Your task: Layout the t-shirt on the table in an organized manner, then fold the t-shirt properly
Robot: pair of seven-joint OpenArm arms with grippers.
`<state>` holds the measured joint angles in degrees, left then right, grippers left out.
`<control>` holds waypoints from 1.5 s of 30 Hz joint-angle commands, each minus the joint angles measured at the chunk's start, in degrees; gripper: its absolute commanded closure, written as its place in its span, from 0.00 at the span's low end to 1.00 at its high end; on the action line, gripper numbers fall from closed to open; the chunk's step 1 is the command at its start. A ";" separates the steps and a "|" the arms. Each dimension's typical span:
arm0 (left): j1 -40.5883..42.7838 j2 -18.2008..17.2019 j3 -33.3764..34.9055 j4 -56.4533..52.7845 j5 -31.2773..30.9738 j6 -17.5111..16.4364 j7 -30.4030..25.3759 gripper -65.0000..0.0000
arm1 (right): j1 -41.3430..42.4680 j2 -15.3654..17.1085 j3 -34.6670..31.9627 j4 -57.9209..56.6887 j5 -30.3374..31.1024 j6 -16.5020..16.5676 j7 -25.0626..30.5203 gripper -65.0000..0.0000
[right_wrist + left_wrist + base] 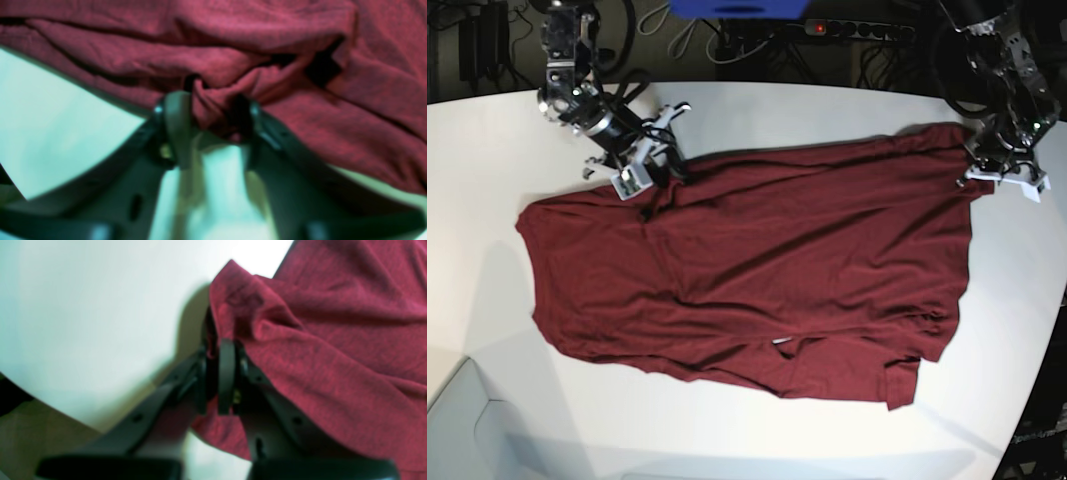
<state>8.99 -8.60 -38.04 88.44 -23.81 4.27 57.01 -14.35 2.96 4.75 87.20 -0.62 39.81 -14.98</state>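
White and smooth, the surface [487, 140] is carrying the t-shirt [757, 260], which is lying spread across its middle, still wrinkly. Going from the left of the base view, the right pincer [213, 116] is squeezing a bunch of cloth at the shirt's far edge. Over on the right side, the left pincer [217, 373] is pinching a corner tight. I think the shirt is soft, light and floppy, so holding edges and corners is working best.
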 commanded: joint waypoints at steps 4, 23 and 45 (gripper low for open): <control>-0.33 -1.90 -0.07 0.92 0.12 0.25 0.17 1.00 | -1.61 0.34 0.21 2.34 0.67 0.19 0.79 0.94; 0.10 -2.34 -0.33 10.06 0.03 0.17 7.65 1.00 | -12.77 0.16 0.13 17.20 0.67 0.19 0.70 1.00; 2.30 -5.33 -3.85 14.02 0.21 -4.58 12.22 1.00 | -18.05 0.34 -2.25 21.15 0.67 0.19 0.79 1.00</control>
<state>11.84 -12.86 -41.54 101.43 -23.40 -0.19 70.15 -32.01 3.16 2.52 107.35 -1.10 39.81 -15.81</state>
